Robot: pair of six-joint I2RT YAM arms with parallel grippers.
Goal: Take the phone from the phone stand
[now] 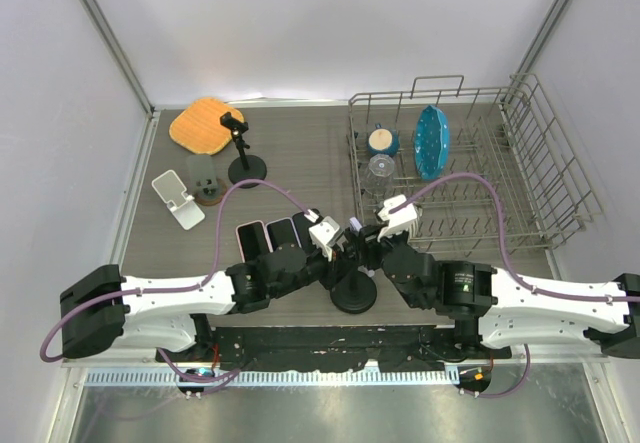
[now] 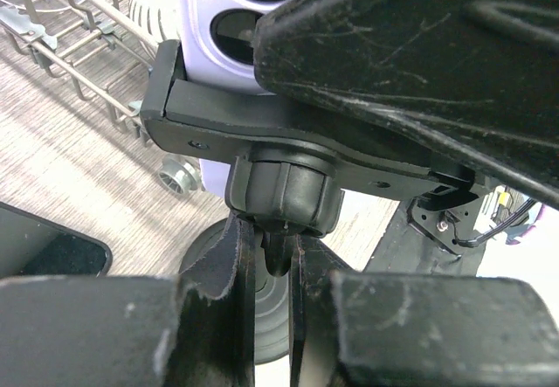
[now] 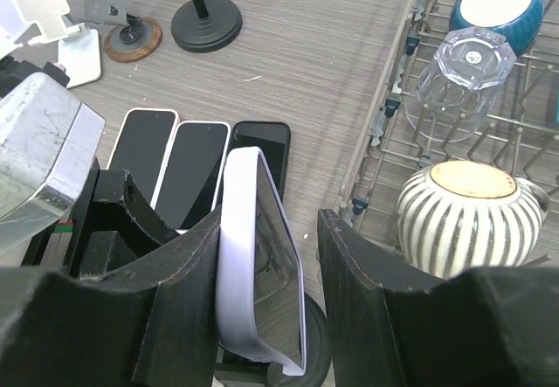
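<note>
Both arms reach in from the lower corners of the top view and meet at lower centre. The left gripper (image 2: 272,273) comes in low, and its black fingers (image 2: 229,291) are clenched on the thin stem of the black phone stand with a round base (image 1: 353,293), just under its ball joint. The right gripper (image 3: 269,223) comes from the other side and straddles the lavender-cased phone (image 3: 255,265). One finger lies against the phone's edge and a thin gap shows by the other, so I cannot tell whether it is clamped. The phone sits upright in the stand's black clamp at the lower centre of the table, its camera lenses at the top of the left wrist view. The grey wire dish rack (image 1: 520,178) fills the upper right. It holds a blue cup with a pale top (image 1: 381,141), a clear faceted glass (image 1: 381,167), a turquoise dish standing on edge (image 1: 432,141) and a white striped mug upside down, its beige base up. Three phones lie flat side by side (image 3: 199,164) just left of the stand.
</note>
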